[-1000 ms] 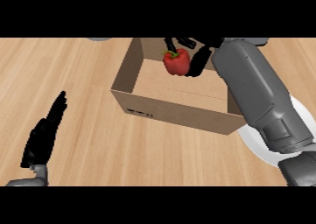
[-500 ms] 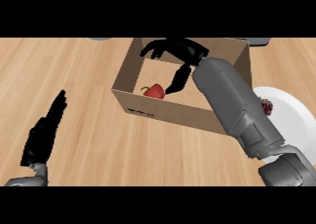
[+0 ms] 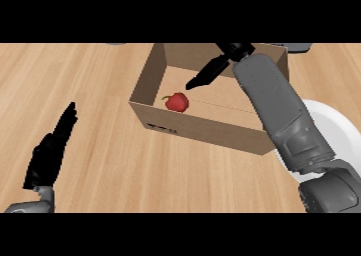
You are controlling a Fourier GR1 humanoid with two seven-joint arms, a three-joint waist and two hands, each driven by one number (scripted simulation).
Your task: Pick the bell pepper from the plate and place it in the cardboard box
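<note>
Two hands: both black, both holding nothing.
Landmark: cardboard box (image 3: 212, 131), open at the top, standing on the wooden counter (image 3: 102, 75).
Bell pepper (image 3: 177, 102): red, lying on the floor of the box, in the corner nearest the box's left wall; nothing touches it.
Right hand (image 3: 212, 70): over the open box, above and to the right of the pepper, thumb straight, pointing down-left toward the pepper, apart from it.
Right forearm (image 3: 275, 107): grey, crossing the right side of the box from the lower right.
Left hand (image 3: 54, 150): well left of the box, over bare counter, fingers straight and pressed together, pointing up.
Plate (image 3: 338, 130): white, just right of the box, partly hidden by the right forearm.
</note>
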